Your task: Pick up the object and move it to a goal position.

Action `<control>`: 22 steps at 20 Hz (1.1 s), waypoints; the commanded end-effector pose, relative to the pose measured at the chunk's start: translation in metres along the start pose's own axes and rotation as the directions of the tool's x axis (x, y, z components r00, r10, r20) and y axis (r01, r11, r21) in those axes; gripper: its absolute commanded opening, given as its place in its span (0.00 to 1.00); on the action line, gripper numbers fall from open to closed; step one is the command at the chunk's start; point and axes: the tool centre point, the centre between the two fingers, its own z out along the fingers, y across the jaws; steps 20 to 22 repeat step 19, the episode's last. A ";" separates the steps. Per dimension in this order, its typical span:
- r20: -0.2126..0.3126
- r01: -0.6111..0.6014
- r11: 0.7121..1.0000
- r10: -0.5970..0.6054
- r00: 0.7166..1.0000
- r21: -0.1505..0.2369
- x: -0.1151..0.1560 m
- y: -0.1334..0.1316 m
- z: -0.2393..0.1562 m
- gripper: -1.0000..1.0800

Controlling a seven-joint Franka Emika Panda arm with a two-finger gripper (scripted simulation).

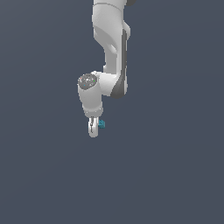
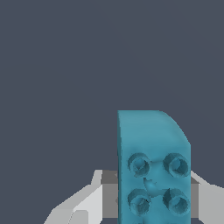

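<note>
Small teal-cyan studded block (image 2: 153,168) sits between white end effector (image 1: 93,127) fingers (image 2: 81,203), four round studs facing wrist camera. I read end effector as clenched on block. In exterior view, block pokes out on end effector's right side. White arm (image 1: 111,43) hangs from above, plain grey-blue backdrop.

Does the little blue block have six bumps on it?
No, the wrist view shows only four round bumps, two above two, on the teal block.
</note>
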 end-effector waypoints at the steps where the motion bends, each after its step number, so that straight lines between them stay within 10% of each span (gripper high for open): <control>1: 0.000 0.000 1.000 0.000 1.000 0.001 0.029 -0.002 -0.016 0.00; 11: -0.001 0.001 1.000 -0.001 1.000 0.001 0.114 -0.012 -0.060 0.00; 22: -0.001 0.001 1.000 -0.001 1.000 0.001 0.125 -0.015 -0.065 0.00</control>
